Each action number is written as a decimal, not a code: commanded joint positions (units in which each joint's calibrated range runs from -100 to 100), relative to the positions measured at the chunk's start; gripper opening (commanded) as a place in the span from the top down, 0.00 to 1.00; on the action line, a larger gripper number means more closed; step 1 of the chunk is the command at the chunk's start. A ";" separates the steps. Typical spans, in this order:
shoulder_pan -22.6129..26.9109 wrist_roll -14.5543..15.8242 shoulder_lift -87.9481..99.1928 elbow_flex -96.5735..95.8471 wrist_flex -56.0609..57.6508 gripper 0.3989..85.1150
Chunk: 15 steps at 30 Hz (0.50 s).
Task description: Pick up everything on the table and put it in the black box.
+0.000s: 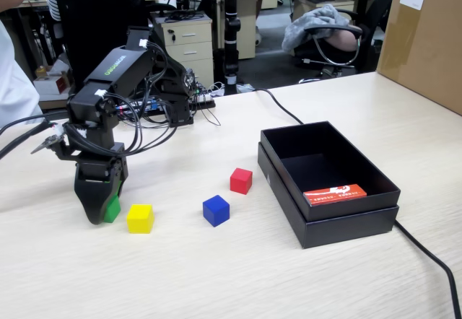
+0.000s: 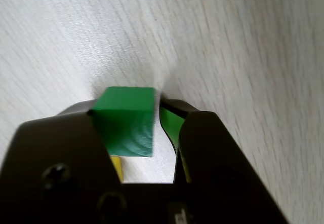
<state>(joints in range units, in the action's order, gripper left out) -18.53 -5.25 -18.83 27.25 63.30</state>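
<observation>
1. Reaching down to the worktop (image 1: 238,276), the tool (image 1: 101,214) stood with its tips at the surface, the green cube (image 1: 112,208) between its jaws.
2. The wrist view showed the green cube (image 2: 125,120) lying against one jaw, while a narrow gap of pale worktop (image 2: 243,46) showed between it and the other jaw; the tool was parted around the cube, not yet clenched on it.
3. The yellow cube (image 1: 140,218) sat just beside the tool, on the side toward the black box (image 1: 328,182); a sliver of yellow (image 2: 116,167) showed behind the green cube in the wrist view.
4. The blue cube (image 1: 216,210) lay farther from the tool along the same direction, apart from the yellow one.
5. The red cube (image 1: 241,180) rested beyond the blue cube, near the box's wall but not touching it.
6. The black box stood well apart from the tool, open, with a flat orange-red card (image 1: 335,194) lying inside on its floor.
</observation>
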 commanded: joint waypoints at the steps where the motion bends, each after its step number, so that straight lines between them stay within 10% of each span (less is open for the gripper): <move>1: -0.05 -0.44 0.88 3.58 -0.02 0.92; 15: 11.33 1.07 54.23 -21.72 0.59 0.99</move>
<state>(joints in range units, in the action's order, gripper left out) -10.87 -5.25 20.91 5.34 63.38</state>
